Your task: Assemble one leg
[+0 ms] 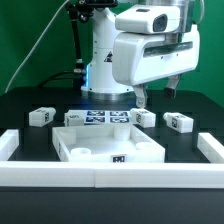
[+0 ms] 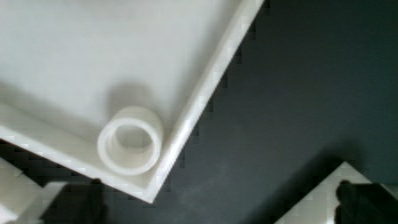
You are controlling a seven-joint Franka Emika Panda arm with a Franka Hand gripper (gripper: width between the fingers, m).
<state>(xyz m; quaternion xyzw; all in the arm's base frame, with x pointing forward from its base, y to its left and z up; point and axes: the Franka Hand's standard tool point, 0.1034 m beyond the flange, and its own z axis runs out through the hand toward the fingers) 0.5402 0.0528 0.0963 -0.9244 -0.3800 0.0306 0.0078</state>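
Observation:
Several white legs with black-and-white tags lie on the black table: two at the exterior view's left (image 1: 40,116) (image 1: 72,118) and two at its right (image 1: 145,117) (image 1: 178,122). The large white square panel (image 1: 110,142) lies in the middle. My gripper (image 1: 158,95) hangs open and empty above the two right legs, touching nothing. In the wrist view the gripper (image 2: 217,205) is over bare table beside a corner of the panel (image 2: 107,60), which has a round socket (image 2: 134,140). A white edge (image 2: 329,175) beside one finger is too cropped to name.
The marker board (image 1: 100,117) lies behind the panel, in front of the robot base (image 1: 105,70). Low white rails stand at the exterior view's left (image 1: 10,145), right (image 1: 210,150) and along the front (image 1: 110,178) of the table.

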